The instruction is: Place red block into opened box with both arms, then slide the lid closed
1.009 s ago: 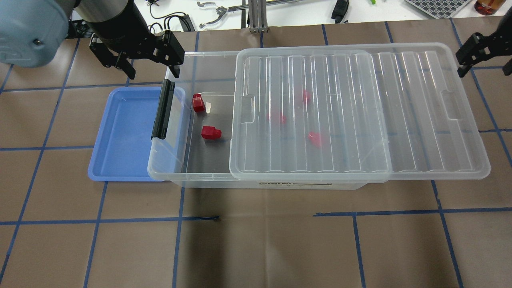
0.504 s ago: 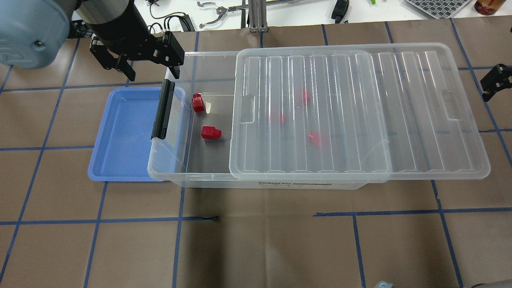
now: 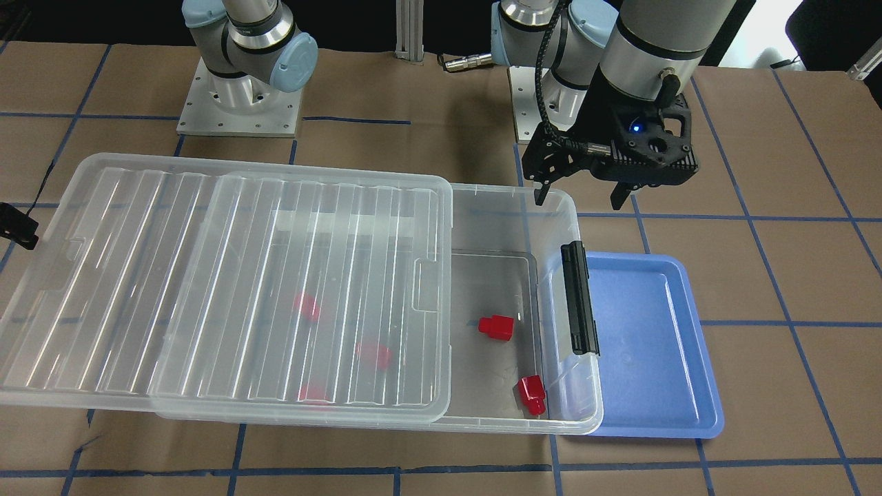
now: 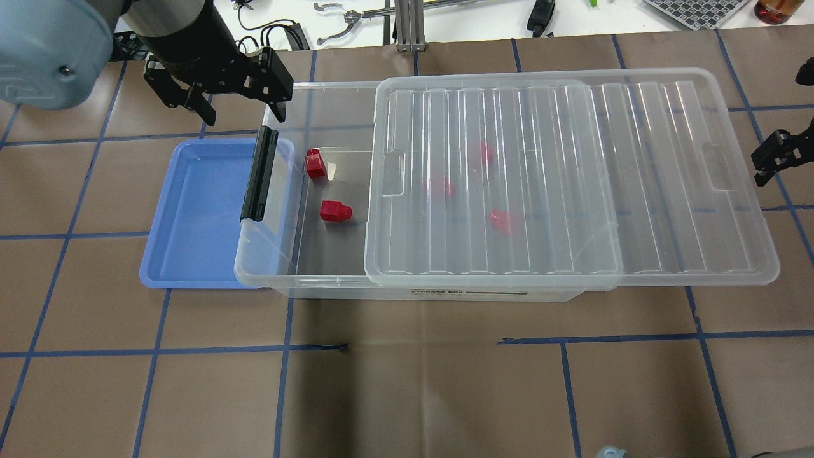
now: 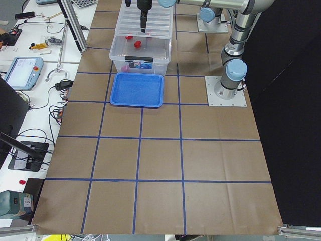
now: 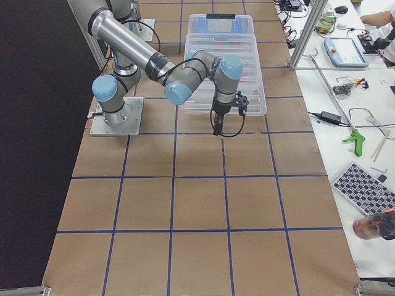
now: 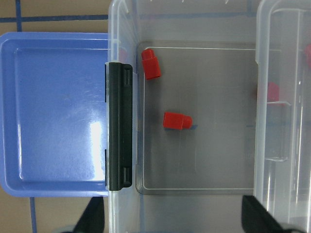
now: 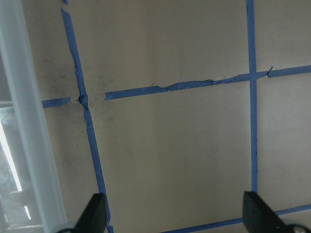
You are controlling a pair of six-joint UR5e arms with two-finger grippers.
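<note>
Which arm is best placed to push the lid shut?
Right. The right gripper sits just past the lid's overhanging end, so it could push toward the latch. The left gripper hovers at the box's open end.

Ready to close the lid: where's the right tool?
Overhead view, right edge: the right tool hangs just beyond the lid, near its end tab.

Silver-grey arms (image 3: 648, 48), pale blue joint caps (image 3: 295, 60) — black left gripper (image 3: 579, 200), blue light (image 3: 637, 128).

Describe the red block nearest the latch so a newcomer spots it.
Find the clear box, ribbed lid slid partway open. In its uncovered end, the red block sits beside the black latch, in the corner farthest from the robot. The other bare block lies nearer mid-floor.
</note>
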